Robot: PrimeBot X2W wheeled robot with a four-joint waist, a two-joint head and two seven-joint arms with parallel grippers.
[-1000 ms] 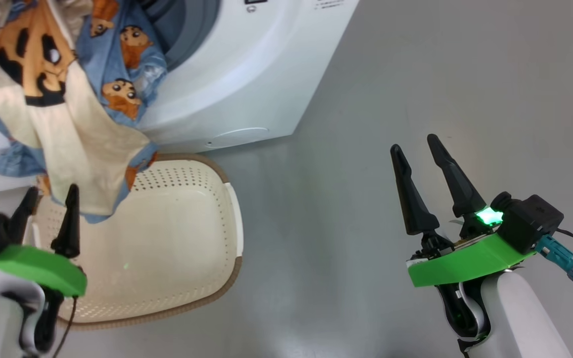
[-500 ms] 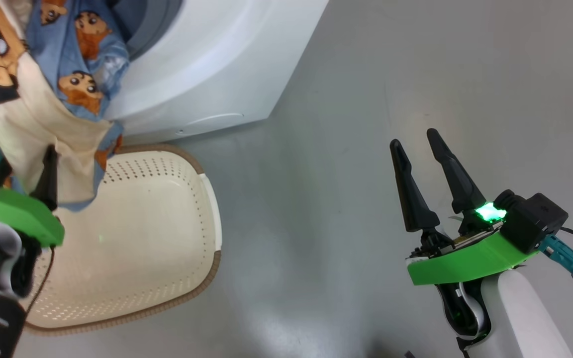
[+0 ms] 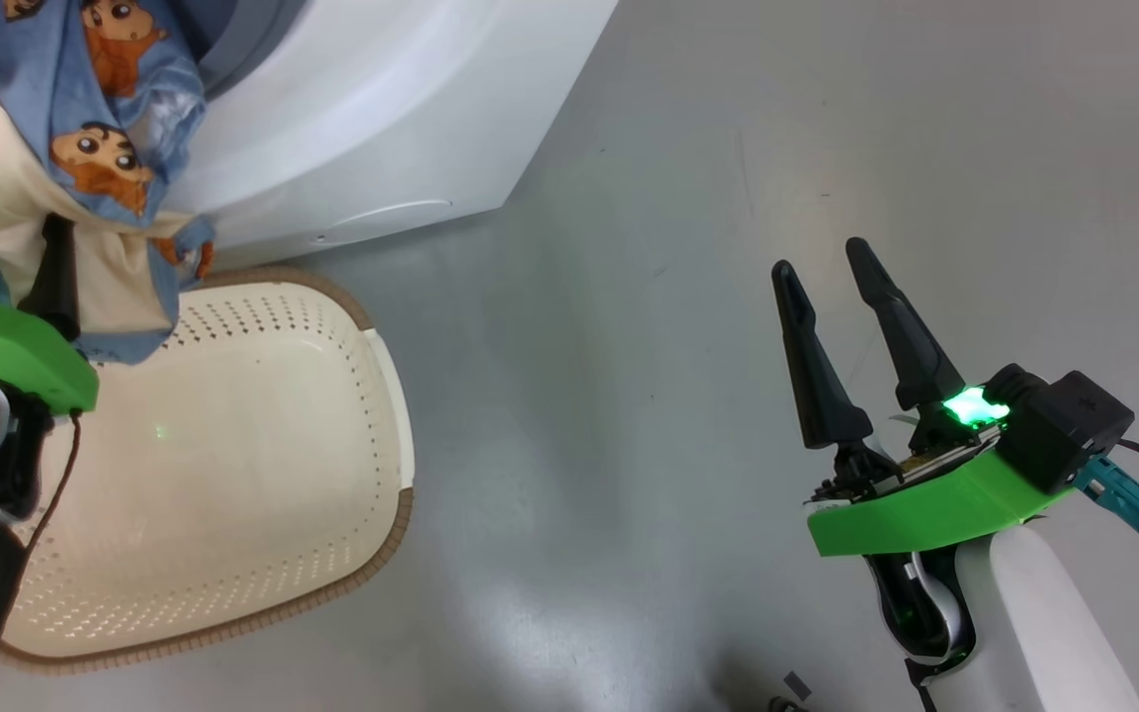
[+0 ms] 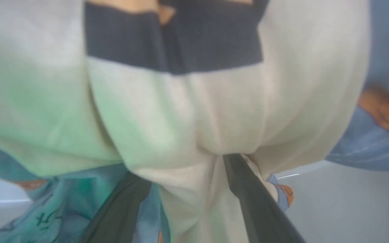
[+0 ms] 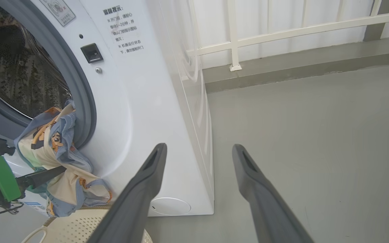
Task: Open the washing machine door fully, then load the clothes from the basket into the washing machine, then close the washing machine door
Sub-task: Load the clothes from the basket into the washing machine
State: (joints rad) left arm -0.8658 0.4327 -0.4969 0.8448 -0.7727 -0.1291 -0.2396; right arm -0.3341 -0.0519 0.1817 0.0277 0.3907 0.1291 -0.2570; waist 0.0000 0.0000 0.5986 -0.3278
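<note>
Left gripper (image 4: 182,170) has its two dark fingers (image 4: 248,195) spread wide and pushed into the clothes (image 4: 194,111). Cream cloth bulges between the fingers and over their tips, and whether any of it is pinched cannot be told. The clothes, light blue with orange-brown cartoon faces and a cream panel, hang over the lower lip of the washing machine (image 5: 140,101) opening. The top of the bundle lies against the grey gasket (image 5: 83,101). The rest hangs down the white front, with its lowest edge over the back rim of the basket (image 3: 387,539). Behind the gasket shows the dark perforated drum (image 5: 15,71). The basket, cream with a brown rim, stands on the grey floor (image 3: 688,198) just in front of the machine.

On the machine's front, to the right of the opening in the right wrist view, is black Chinese text (image 5: 123,28) headed 温馨提示. The smaller lines beneath are too fine to read surely. Up beside the heading, a pale sticker (image 5: 59,10) bears a red cross; its other marks are illegible. Next to the text sit a black square latch slot (image 5: 91,53) and a small screw (image 5: 98,70). A round white flap (image 5: 170,206) is low on the front corner.

Right gripper (image 3: 824,259) hangs well apart from all this, over the floor to the right, with its fingers parted and floor showing between them. A green light (image 3: 970,405) glows at its wrist. A white railing (image 5: 282,30) runs along the far wall.
</note>
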